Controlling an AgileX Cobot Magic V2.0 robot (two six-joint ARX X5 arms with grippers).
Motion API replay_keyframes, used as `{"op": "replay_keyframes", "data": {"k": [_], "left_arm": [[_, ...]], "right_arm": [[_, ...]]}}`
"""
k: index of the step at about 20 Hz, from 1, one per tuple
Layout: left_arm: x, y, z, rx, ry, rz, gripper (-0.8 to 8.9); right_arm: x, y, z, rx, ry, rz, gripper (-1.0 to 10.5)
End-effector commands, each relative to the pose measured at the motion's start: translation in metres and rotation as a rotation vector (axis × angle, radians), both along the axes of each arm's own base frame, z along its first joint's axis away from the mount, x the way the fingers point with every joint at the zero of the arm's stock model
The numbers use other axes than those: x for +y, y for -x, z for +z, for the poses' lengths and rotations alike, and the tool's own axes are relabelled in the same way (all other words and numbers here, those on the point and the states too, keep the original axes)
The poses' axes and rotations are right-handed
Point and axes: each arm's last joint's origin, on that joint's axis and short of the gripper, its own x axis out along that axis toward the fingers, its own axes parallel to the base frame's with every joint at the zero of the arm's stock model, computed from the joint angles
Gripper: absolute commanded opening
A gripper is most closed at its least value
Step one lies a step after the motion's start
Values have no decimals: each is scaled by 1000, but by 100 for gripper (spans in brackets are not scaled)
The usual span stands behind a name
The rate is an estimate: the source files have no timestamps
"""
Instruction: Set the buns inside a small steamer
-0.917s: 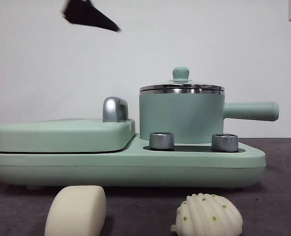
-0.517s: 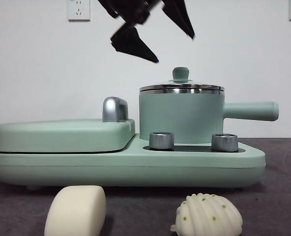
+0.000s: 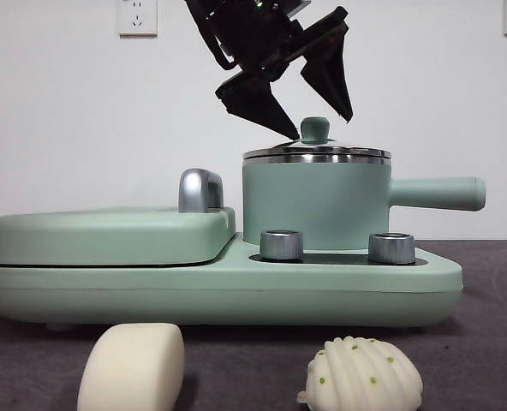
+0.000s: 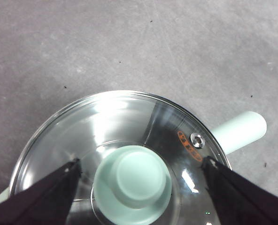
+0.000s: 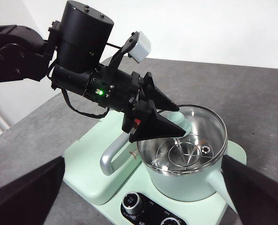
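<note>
since half a second ago the left gripper [image 3: 315, 118] has dropped from high above the small steamer [image 3: 318, 202] to straddle the lid knob [image 3: 314, 129], jaws spread, nothing held. the step in hand looks like lid removal; next it likely needs to sink slightly and close on the knob. the arm slants down from above. both buns [image 3: 134, 366] lie well below, on the table. the right gripper [image 5: 143, 187] waits, jaws apart.

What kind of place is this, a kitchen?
Probably a test bench, not a kitchen: a mint-green cooker with its small steamer on grey cloth before a bare wall, two buns, the left gripper above.
</note>
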Motion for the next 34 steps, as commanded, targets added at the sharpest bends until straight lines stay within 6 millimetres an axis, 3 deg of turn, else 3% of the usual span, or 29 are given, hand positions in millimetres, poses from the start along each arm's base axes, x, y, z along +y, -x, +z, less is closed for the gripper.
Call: {"op": "replay_keyframes", "data": {"k": [1,3,14,17,27,34], "left_arm": [[-8,-4,-4,-19,-9,-19,393],[-9,-6,-7,-18,-17,-24,386],[-9,-6,-8,-19,-22,-23,45],[-8,-6,-6,-21,-20,-21,45],[6,1,69,-56,8,-7,24],[38,-12,88,-78,-20,47,19]], "right_arm": [[0,1,5,-15,-9,-1,615],[0,1,5,-15,-9,-1,615],[0,1,5,-12,-12,-2,614],[0,1,5,-12,-12,-2,614],[0,1,5,-5,-14,-3,614],[1,-1,-5,129,-38,45,613]]}}
